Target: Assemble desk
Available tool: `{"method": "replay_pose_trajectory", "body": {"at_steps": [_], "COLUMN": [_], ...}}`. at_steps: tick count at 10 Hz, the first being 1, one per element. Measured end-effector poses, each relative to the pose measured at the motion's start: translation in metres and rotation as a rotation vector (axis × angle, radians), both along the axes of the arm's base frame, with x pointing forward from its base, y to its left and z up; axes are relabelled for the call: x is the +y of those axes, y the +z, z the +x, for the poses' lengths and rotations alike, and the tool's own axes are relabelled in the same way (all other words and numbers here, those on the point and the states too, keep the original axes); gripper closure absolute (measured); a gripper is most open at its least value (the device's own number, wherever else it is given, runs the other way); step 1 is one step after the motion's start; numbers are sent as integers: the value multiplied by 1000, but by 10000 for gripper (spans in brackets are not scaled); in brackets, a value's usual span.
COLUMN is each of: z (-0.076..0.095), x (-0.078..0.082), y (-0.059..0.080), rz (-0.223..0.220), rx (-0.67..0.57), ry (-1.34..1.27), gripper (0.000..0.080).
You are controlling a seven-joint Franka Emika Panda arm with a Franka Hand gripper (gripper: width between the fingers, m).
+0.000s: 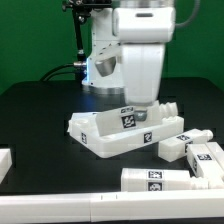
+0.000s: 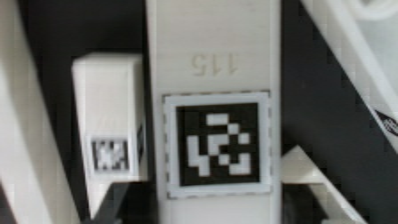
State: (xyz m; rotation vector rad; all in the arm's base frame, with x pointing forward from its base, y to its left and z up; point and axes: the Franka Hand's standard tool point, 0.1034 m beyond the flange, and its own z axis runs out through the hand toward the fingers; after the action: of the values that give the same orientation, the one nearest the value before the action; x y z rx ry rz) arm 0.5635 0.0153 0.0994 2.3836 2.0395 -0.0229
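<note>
The white desk top point(image 1: 100, 140) lies flat in the middle of the black table, rim up. My gripper point(image 1: 138, 110) hangs straight down over it and is shut on a square white leg point(image 1: 130, 117) with a black-and-white tag, held just above or on the top. In the wrist view this leg point(image 2: 214, 60) fills the middle, tag facing the camera, with my dark fingers point(image 2: 128, 195) pressed against both of its sides. My gripper point(image 2: 217, 200) hides what is under the leg. A second tagged white part point(image 2: 107, 110) lies beside it.
Two loose legs point(image 1: 185, 148) point(image 1: 207, 158) lie at the exterior view's right of the top. Another leg point(image 1: 155, 180) lies in front of it. A white ledge point(image 1: 90, 210) runs along the front edge, and a white block point(image 1: 5, 162) sits at the left edge.
</note>
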Motion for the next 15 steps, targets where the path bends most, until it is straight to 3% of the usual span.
{"method": "replay_pose_trajectory", "body": {"at_steps": [1, 5, 6, 8, 12, 14, 15], "z": [6, 5, -8, -52, -59, -92, -118], "x": [1, -1, -18, -72, -81, -117, -148], "y": [-8, -10, -10, 0, -3, -15, -24], "rz": [3, 2, -2, -10, -2, 32, 57], "rx": [4, 9, 23, 62, 76, 104, 125], "ry": [-28, -27, 71, 149, 329, 611, 708], "gripper": [515, 515, 515, 514, 514, 514, 514]}}
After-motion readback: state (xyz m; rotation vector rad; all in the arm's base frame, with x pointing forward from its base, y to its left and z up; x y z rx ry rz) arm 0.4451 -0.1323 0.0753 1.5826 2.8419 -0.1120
